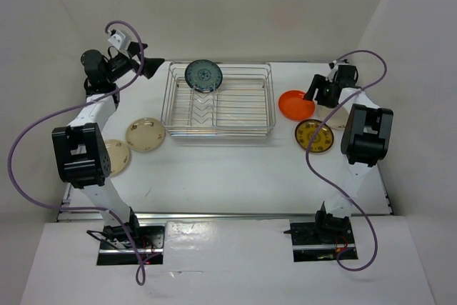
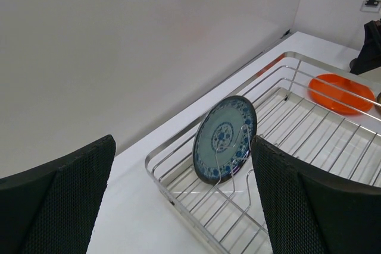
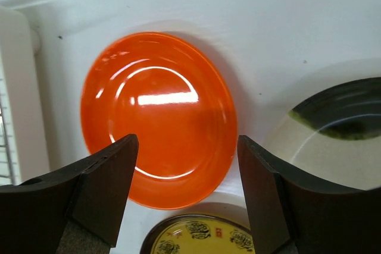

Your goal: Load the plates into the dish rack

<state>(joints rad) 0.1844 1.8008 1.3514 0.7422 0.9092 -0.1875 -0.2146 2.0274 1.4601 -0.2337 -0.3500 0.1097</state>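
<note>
The silver wire dish rack (image 1: pixel 218 133) stands mid-table. A dark teal patterned plate (image 1: pixel 203 75) stands on edge in its far left slot, also in the left wrist view (image 2: pixel 224 139). My left gripper (image 1: pixel 151 68) is open and empty, raised just left of the rack's (image 2: pixel 159 154) far left corner. My right gripper (image 1: pixel 312 91) is open and empty above the right edge of the orange plate (image 3: pixel 158 111), which lies flat right of the rack (image 1: pixel 295 103). A yellow-gold plate (image 1: pixel 314 136) lies in front of it. Two cream plates (image 1: pixel 145 134) (image 1: pixel 114 156) lie left of the rack.
A cream plate with a dark green patch (image 3: pixel 339 141) lies right of the orange plate, partly under the right arm (image 1: pixel 341 116). White walls enclose the table at the back and sides. The rack's right end (image 3: pixel 15 99) is close to the orange plate.
</note>
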